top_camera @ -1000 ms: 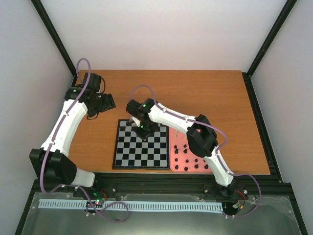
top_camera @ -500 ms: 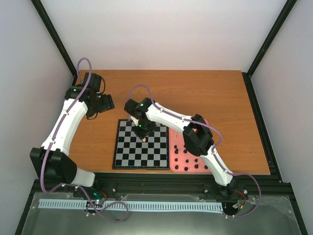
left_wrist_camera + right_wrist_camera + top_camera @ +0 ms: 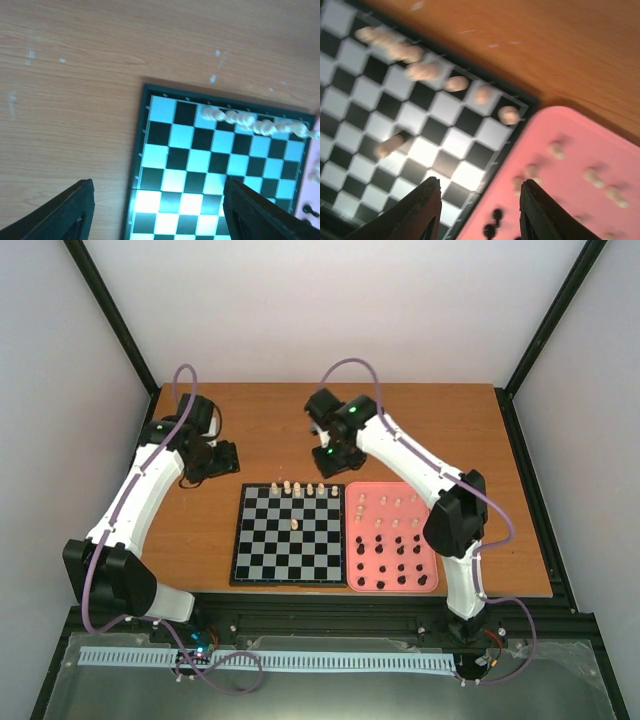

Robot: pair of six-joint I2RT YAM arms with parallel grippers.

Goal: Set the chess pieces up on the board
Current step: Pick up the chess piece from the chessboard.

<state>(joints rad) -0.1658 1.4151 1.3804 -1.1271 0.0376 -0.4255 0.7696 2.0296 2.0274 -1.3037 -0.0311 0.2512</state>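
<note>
The board [image 3: 262, 558] of grey and black checks lies at the table's front centre. Several cream chess pieces [image 3: 298, 487] line its far row, and one cream piece [image 3: 295, 525] sits alone near the middle. My right gripper [image 3: 332, 465] hovers just beyond the board's far right corner, open and empty. In the right wrist view the gripper [image 3: 480, 215] looks down on the board [image 3: 445, 107], the lone piece [image 3: 390, 145] and the row [image 3: 422, 70]. My left gripper [image 3: 228, 454] is open and empty left of the board. In the left wrist view the gripper [image 3: 160, 220] faces the board [image 3: 200, 160].
A pink tray [image 3: 425, 515] right of the board holds several cream pieces [image 3: 398, 502] at the back and black pieces [image 3: 400, 565] at the front. It also shows in the right wrist view [image 3: 580, 200]. Bare wooden tabletop [image 3: 440, 430] lies behind.
My right gripper has left a cream piece near the board's middle and pulled back and right, beyond the far edge. The left gripper has shifted slightly.
</note>
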